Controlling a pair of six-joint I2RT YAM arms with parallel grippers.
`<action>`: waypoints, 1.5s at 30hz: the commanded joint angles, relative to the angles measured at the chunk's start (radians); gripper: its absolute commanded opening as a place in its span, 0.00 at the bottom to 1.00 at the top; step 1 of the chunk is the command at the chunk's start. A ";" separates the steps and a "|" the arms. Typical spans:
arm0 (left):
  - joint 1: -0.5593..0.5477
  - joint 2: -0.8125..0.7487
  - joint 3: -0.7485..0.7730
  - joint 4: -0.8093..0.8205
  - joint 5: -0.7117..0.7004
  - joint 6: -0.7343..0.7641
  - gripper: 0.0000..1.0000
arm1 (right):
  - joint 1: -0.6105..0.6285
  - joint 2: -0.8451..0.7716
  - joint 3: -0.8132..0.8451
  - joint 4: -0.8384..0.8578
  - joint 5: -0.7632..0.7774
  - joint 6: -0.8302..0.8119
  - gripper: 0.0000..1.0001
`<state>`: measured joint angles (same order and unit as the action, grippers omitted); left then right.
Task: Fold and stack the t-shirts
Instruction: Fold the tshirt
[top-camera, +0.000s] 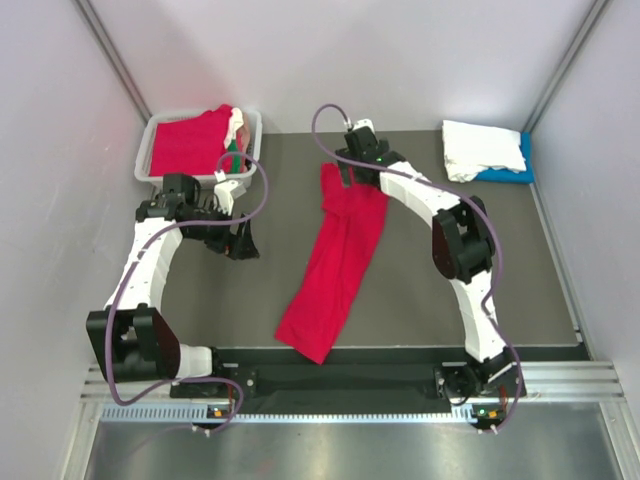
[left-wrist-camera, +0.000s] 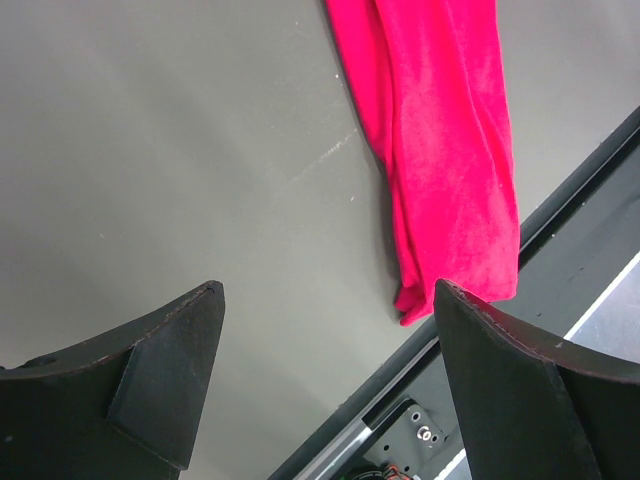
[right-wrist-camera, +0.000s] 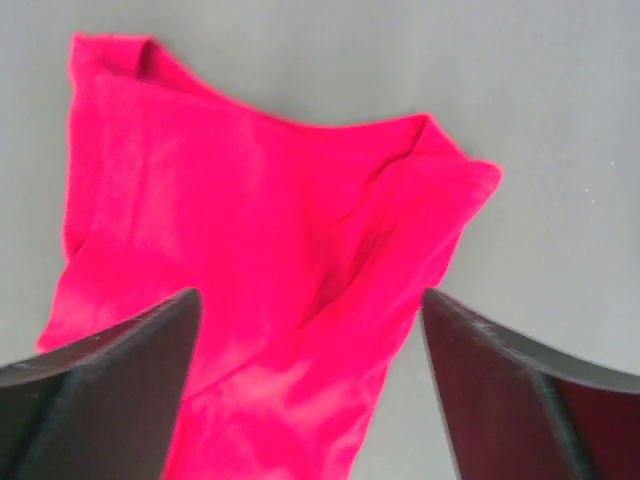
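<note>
The left gripper hangs jaws apart and empty over the table, near the tub of red t-shirts. Mid-table 1 red t-shirt lies in a long bunched strip, light and limp, likely to sag; the right gripper, jaws spread and empty, hangs over its far end, where pinching a corner looks best.
</note>
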<state>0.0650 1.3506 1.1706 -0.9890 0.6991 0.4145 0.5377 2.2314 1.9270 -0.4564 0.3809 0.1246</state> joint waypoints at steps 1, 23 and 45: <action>0.006 -0.024 -0.005 -0.008 0.016 0.010 0.90 | -0.024 0.071 0.063 -0.031 -0.039 0.027 0.85; 0.007 -0.041 0.035 -0.028 0.042 0.010 0.90 | -0.028 0.158 0.039 -0.177 -0.140 0.073 1.00; 0.009 -0.005 0.084 -0.027 0.051 -0.005 0.90 | 0.027 0.335 0.418 -0.131 -0.378 0.001 1.00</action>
<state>0.0650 1.3506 1.2236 -1.0164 0.7181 0.4133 0.5175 2.5046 2.2219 -0.6300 0.1177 0.1287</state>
